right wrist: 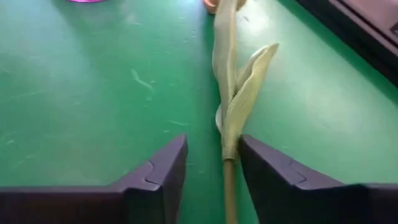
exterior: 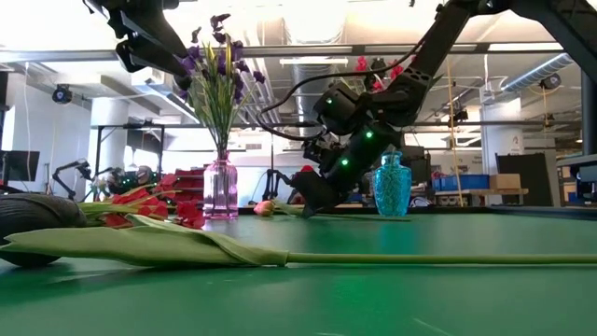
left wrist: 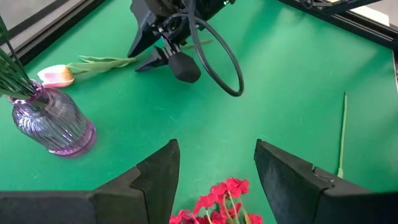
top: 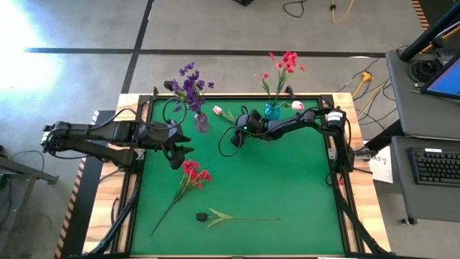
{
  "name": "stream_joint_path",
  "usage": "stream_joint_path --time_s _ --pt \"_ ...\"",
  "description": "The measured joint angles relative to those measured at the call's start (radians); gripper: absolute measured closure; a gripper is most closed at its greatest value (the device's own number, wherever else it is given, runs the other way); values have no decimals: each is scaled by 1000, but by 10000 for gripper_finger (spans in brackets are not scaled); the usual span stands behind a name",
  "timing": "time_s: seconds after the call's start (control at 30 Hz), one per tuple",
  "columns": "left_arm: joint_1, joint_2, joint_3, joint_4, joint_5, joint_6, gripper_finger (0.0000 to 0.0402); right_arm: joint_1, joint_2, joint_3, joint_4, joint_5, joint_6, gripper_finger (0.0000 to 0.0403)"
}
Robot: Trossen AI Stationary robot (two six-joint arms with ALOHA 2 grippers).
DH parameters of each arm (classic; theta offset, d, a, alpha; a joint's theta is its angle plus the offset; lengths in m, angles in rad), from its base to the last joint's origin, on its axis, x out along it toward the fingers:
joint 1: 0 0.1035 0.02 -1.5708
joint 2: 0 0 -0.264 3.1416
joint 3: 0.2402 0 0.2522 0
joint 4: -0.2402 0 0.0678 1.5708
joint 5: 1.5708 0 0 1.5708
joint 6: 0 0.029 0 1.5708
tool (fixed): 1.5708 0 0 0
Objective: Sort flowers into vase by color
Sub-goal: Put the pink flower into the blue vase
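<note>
A pink tulip (top: 218, 111) lies flat on the green table beside the purple vase (top: 201, 122), which holds purple sprays. My right gripper (top: 236, 137) is low over the tulip's stem (right wrist: 227, 93) and open, with the stem running between its fingers. My left gripper (top: 178, 157) hovers open well above a red spray (top: 194, 175) that lies on the table; its blooms (left wrist: 221, 199) show between the fingers. The teal vase (top: 272, 110) holds red sprays. A dark tulip (top: 202, 216) lies near the table's near edge. My right gripper (right wrist: 213, 162) has one open finger on each side of the pink tulip's stem (right wrist: 229, 177), just below the leaves. The stem runs along the gap, closer to one finger (right wrist: 261, 168). I cannot tell whether that finger touches it. The flower lies on the table.
A second pink tulip (top: 297, 105) leans out of the teal vase. The dark tulip's leaf and stem (exterior: 187, 245) stretch across the near side. Bare green table (top: 287, 180) lies in the middle and at the right. A raised black rim surrounds the table.
</note>
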Motion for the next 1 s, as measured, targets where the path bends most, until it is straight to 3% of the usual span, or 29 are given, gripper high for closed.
stream_joint_path --time_s 0.4,0.63,1.0 --pt "0 0 0 0 0 0 205 27 -6 0 -37 -8 -7 385" --pt "0 0 0 0 0 0 205 64 -38 0 -149 0 -9 385" --pt "0 0 0 22 -3 39 205 184 -208 -9 -436 -15 74 385"
